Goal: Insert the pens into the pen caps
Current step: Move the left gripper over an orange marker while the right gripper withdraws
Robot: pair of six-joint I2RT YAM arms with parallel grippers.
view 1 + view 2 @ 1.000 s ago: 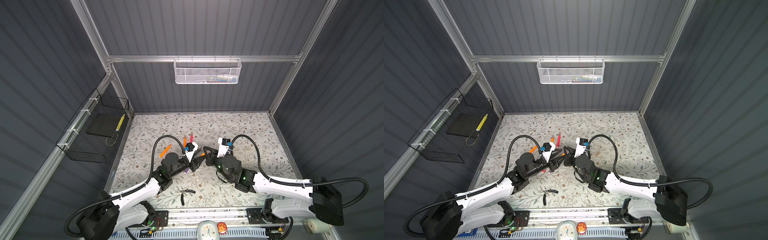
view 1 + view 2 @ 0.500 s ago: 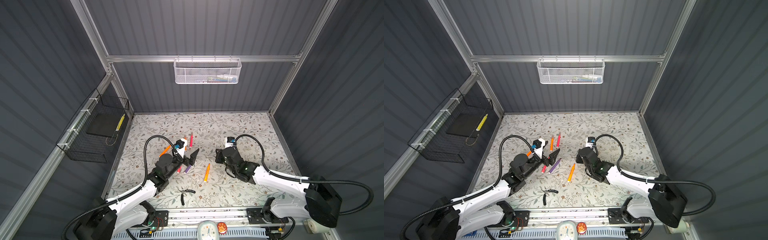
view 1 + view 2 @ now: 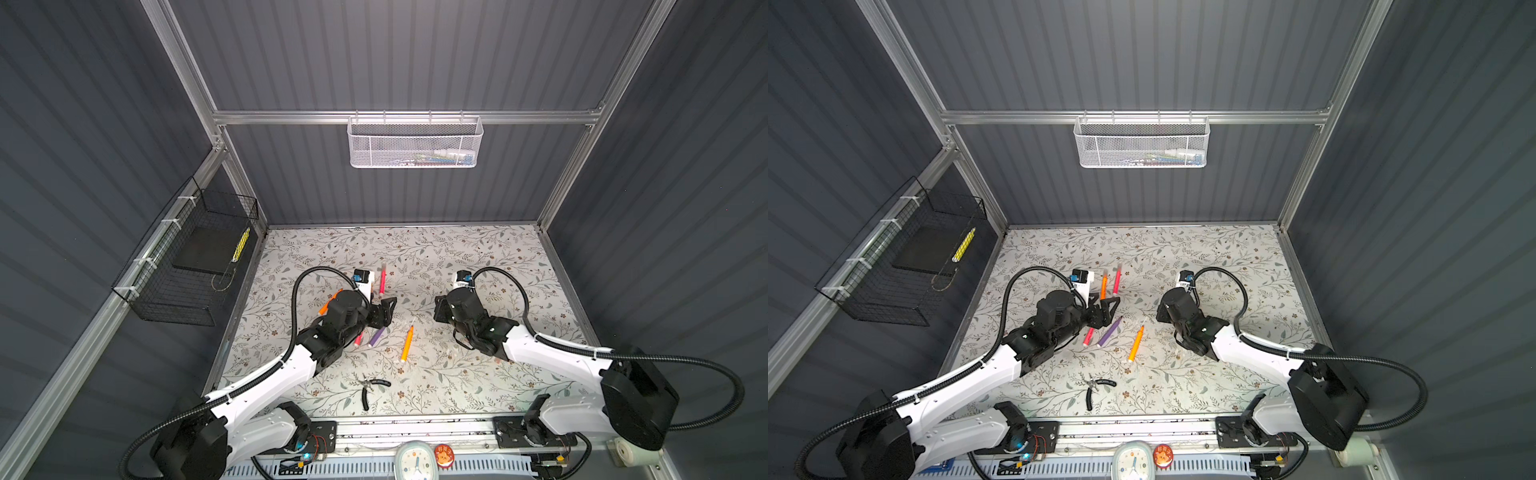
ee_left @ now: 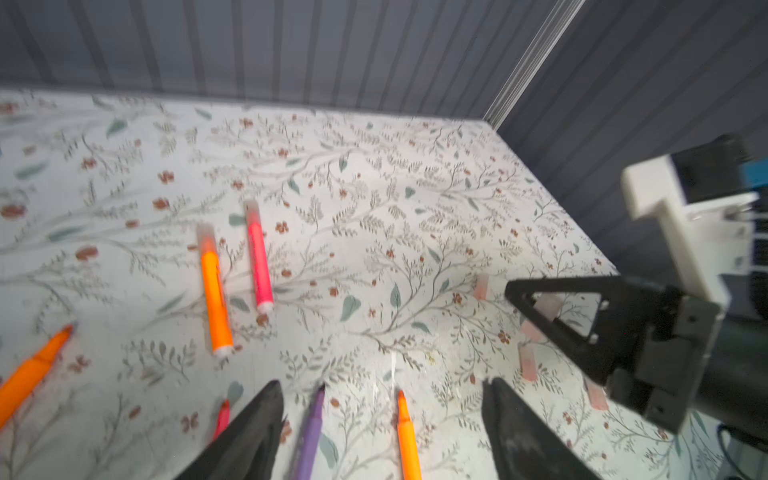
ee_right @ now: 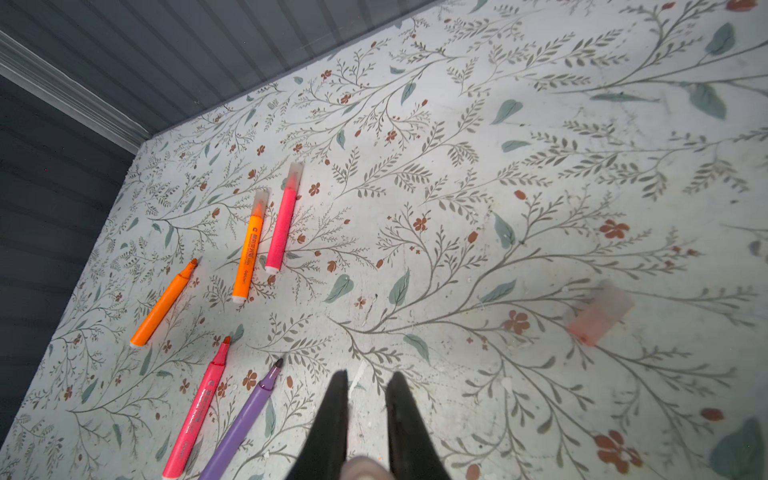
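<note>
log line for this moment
left hand: open, empty | right hand: shut | orange pen: uncapped, on table

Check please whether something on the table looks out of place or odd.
The black-handled pliers lie with handles spread near the front edge of the table; they are no part of a pen-capping job. Nothing looks spilled or broken.

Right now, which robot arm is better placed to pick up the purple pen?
Left, probably. The left gripper is open, and the purple pen shows between its fingers in the left wrist view. The right gripper is shut, and in both top views it sits farther from that pen.
</note>
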